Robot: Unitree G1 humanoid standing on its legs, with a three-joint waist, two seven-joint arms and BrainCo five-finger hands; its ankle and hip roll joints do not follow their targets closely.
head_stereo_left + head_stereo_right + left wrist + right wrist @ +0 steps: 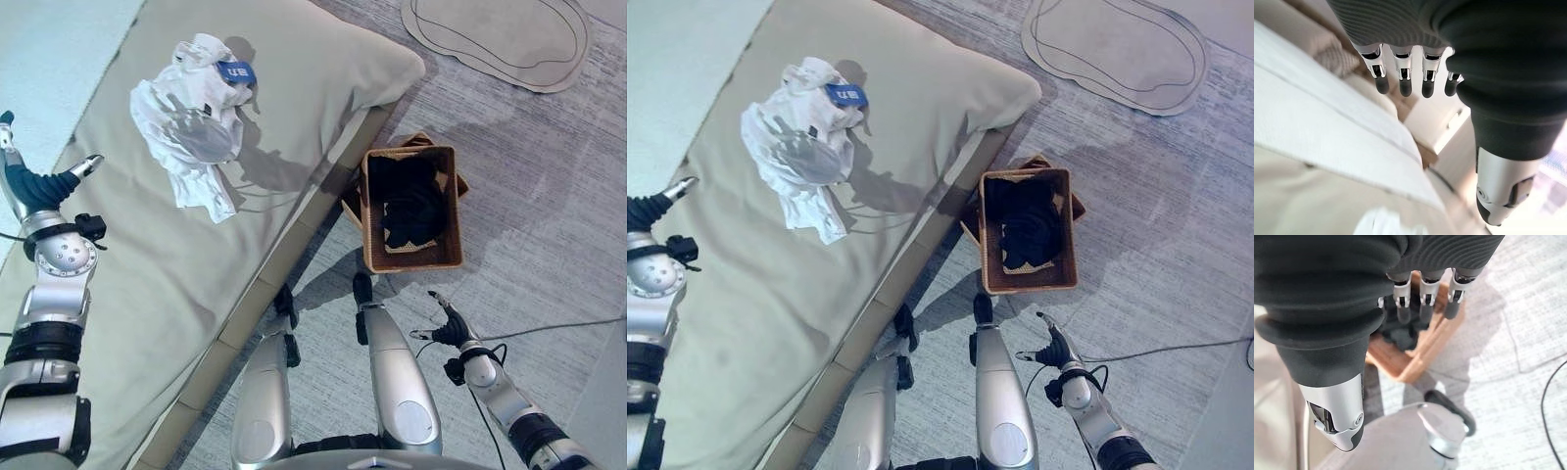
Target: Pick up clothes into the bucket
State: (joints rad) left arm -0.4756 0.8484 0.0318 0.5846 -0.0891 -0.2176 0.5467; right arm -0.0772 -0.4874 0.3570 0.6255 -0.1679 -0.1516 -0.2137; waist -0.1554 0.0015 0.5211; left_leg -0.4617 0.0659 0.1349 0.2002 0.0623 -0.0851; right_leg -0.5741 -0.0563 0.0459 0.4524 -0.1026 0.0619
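White cloth, a crumpled garment (196,127) with a blue patch, lay on the far part of a beige cushion (147,294), left of the wicker bucket (411,259). That bucket stood on the grey carpet (549,215), touching the cushion's right edge, and already held dark clothing (411,206). A flat beige mat (500,39) lay on the floor at far right, well apart from everything.

The left hand (39,181) hovered over the near-left side of the cushion, fingers straight and relaxed, holding nothing. The right hand (446,328) hung low over the carpet, near the bucket's near side, also slack-fingered and empty.

Judging from this layout, the white garment was the piece left to collect. A loose, sprawling bundle could be caught only by one fold, so part might trail and snag the bucket rim or drop onto the carpet between cushion and bucket. A heavy reach might also press into the soft cushion and pinch its cover along with the cloth.
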